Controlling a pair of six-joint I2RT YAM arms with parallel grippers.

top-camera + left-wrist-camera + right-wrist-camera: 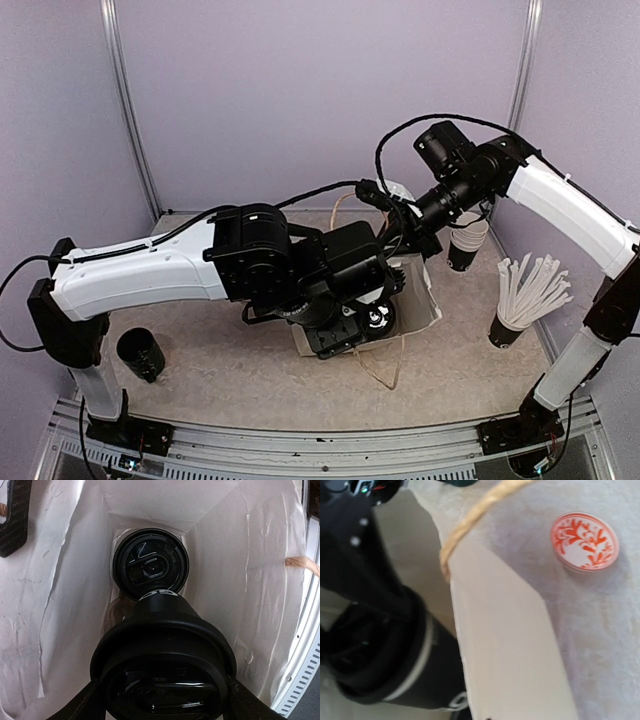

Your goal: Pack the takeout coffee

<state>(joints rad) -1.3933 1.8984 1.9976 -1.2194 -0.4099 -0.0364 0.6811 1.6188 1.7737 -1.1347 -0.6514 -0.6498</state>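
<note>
**Item 1, takeout coffee** (162, 677): black lidded cup, lid up, raised inside the white paper bag (420, 295) at table centre. In the left wrist view it fills the 6 o'clock half.

**Item 2, left gripper** (165, 702): reaches down into the bag. Its fingers (87, 705) stand wide apart and clamp the cup at either side, at 8 and 4 o'clock of it.

**Item 3, second lidded cup** (150, 569): same black type, lower in the bag, at 12 o'clock of the held cup.

**Item 4, right gripper** (412, 235): at the bag's far rim, 12 o'clock side, fingers together (whether they pinch the paper cannot be told).

**Item 5, twine handle** (385, 370): loops onto the table at the bag's 6 o'clock.

**Item 6, surroundings** (top view, from the bag):
- nested cup stack (462, 245) at 2 o'clock
- cup of white sticks (520, 300) at 3 o'clock
- lone open black cup (140, 352) at 8 o'clock

**Item 7, orange-and-white patterned disc** (584, 541): lies flat on the table just outside the bag.
</note>
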